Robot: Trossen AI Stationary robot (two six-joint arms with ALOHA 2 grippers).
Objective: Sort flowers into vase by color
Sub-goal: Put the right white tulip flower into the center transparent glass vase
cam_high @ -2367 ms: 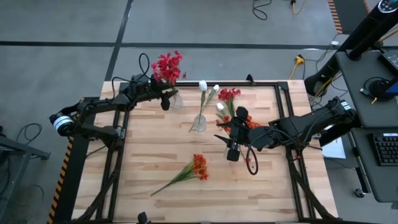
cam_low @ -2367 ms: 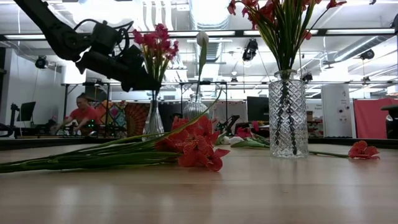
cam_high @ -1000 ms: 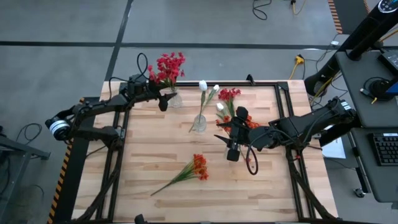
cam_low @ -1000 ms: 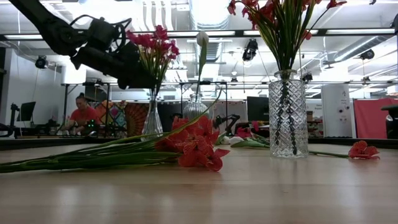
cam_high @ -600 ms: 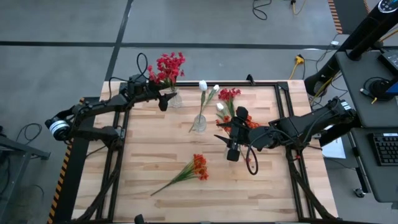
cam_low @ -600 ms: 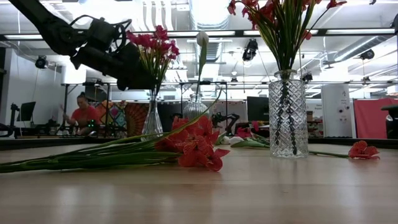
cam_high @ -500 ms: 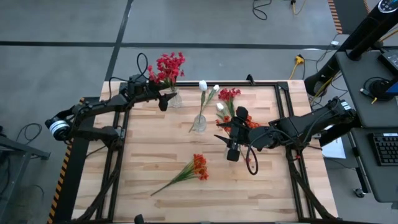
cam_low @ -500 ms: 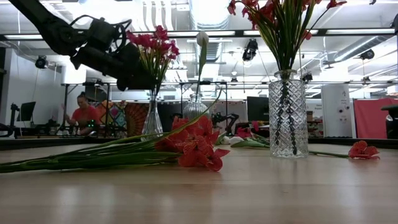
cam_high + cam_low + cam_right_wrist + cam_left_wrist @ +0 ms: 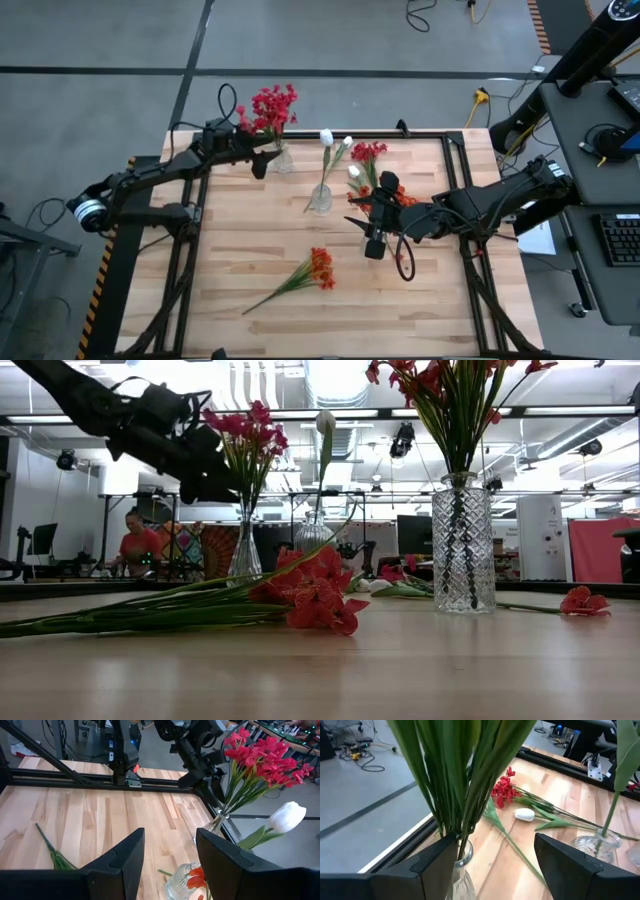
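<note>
Our left tool (image 9: 262, 160) hangs with its fingers spread at the far left of the counter (image 9: 240, 260), just beside the stems of the crimson flowers (image 9: 268, 108) that stand in a small glass vase (image 9: 284, 160); the left wrist view shows those stalks rising between the open fingers without being pinched. Our right tool (image 9: 374, 243) waits over the counter's right middle, its fingers also apart and empty, close above a cut-glass vase (image 9: 463, 545) that holds orange-red flowers (image 9: 450, 390). The next move, we judge, turns on the loose orange-red stem (image 9: 300, 275) lying flat near the counter's near middle: its bloom points toward the right tool and its long stalk trails away to the near left, so the right arm is the nearer, and a grasp would have to come across the stalk just behind the bloom. Between the two arms a third vase (image 9: 321, 198) carries a white bud (image 9: 326, 137), and a red stem (image 9: 368, 152) with a white bud (image 9: 353, 172) beside it still lies flat on the far side. The counter is pale butcher-block wood framed in black rail. Beyond it a bright workshop opens, where a person in red (image 9: 131, 545) sits at a bench.
</note>
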